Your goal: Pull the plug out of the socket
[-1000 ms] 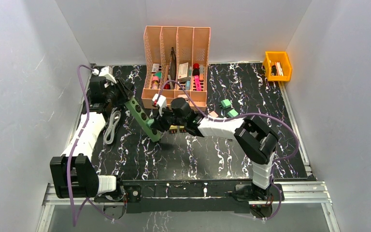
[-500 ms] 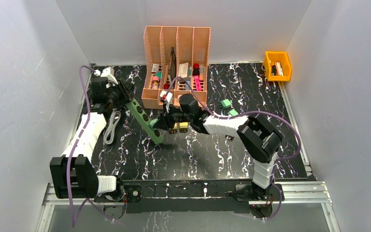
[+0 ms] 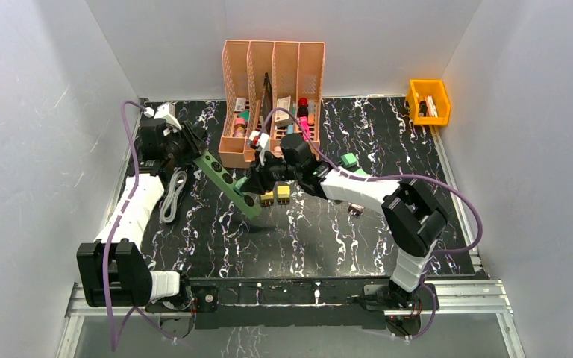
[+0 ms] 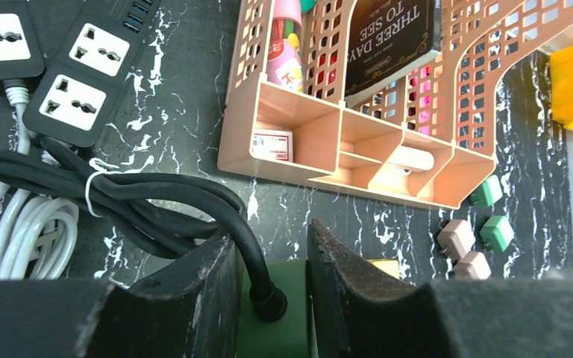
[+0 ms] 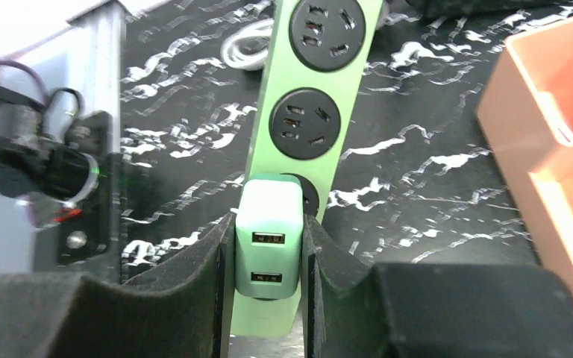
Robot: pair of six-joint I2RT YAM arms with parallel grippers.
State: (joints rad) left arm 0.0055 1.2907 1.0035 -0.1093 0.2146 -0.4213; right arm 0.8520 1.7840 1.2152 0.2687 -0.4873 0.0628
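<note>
The left gripper (image 4: 271, 237) is closed partway on one end of the green socket strip (image 5: 317, 78), its dark fingers (image 4: 201, 291) pressed against both sides of the strip where a thick black cable (image 4: 157, 195) enters it. In the top view the strip runs on a slant from upper left towards the centre of the frame, above the marbled black tabletop (image 3: 306, 239); the far end looks lower than the held end.

The right gripper (image 5: 268, 222) is nearly closed and pinches a pale green plug (image 5: 268, 203), a boxy adapter with two USB ports on its face. In the right wrist view the plug sits at the bottom centre of the frame, right against the third round outlet of the strip and covering part of it. Whether its pins are seated in that outlet cannot be told. The two outlets above it are bare.

A peach file organiser (image 3: 272, 60) stands at the top centre, and a yellow bin (image 3: 427, 101) at the upper right. A coiled white cable (image 3: 171, 195) lies at the left, beside the left arm. Two black power strips (image 4: 74, 74) show at the upper left of the left wrist view
</note>
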